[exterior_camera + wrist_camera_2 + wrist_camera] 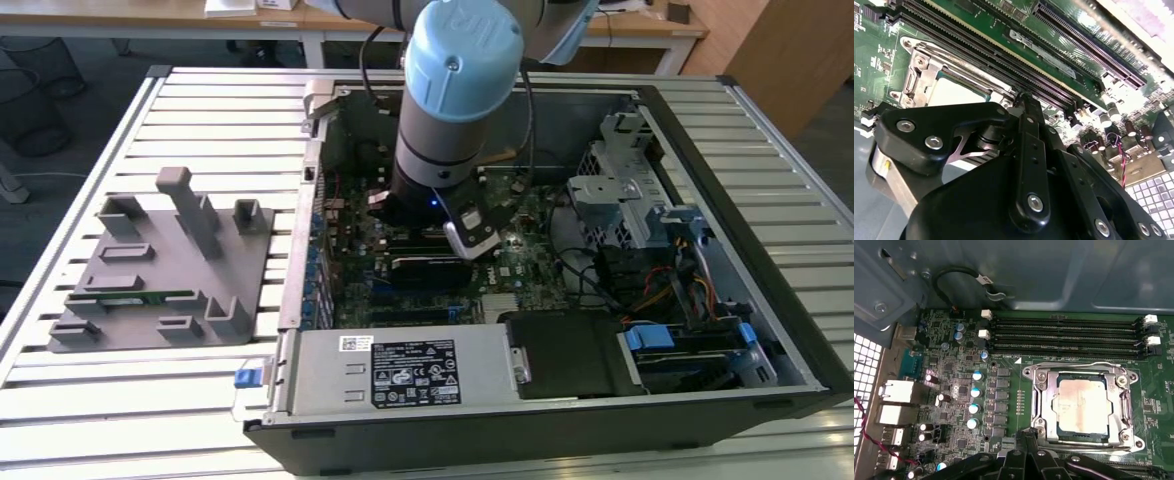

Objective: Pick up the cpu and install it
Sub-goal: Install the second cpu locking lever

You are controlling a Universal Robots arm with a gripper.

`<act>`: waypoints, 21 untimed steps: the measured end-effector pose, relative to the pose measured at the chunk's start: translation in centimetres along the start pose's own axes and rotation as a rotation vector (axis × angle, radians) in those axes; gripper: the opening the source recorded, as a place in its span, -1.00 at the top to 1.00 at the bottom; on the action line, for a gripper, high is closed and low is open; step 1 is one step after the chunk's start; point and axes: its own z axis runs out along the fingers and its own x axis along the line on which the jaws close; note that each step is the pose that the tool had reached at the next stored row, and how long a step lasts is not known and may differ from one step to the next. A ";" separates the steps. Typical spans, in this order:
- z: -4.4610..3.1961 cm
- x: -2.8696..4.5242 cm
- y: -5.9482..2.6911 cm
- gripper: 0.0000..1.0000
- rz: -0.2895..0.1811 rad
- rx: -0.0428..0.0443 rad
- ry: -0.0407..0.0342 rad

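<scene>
The cpu (1081,405) sits in its socket (1041,405) on the motherboard (954,390), just beside my gripper (1026,437); my fingers look closed and empty. Any sideways drag could scrape the socket frame.

Motherboard (1004,390) holds one cpu (1081,405) in one metal socket frame (1041,400); four memory slots (1064,337) beside it; one grey fixture (160,270) outside the case.

A grey fixture (158,270) is sitting on the slatted table (134,400) near the edge at the exterior view's left, with an open computer case (561,380) lying beside it.
</scene>
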 end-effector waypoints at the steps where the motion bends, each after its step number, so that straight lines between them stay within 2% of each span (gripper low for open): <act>1: 0.02 0.01 -0.01 0.79 0.000 -0.0025 -0.0001; 6: 0.12 0.13 -0.02 0.79 -0.001 -0.0114 -0.0002; 21: 0.42 0.29 0.22 0.79 -0.002 -0.0121 0.0001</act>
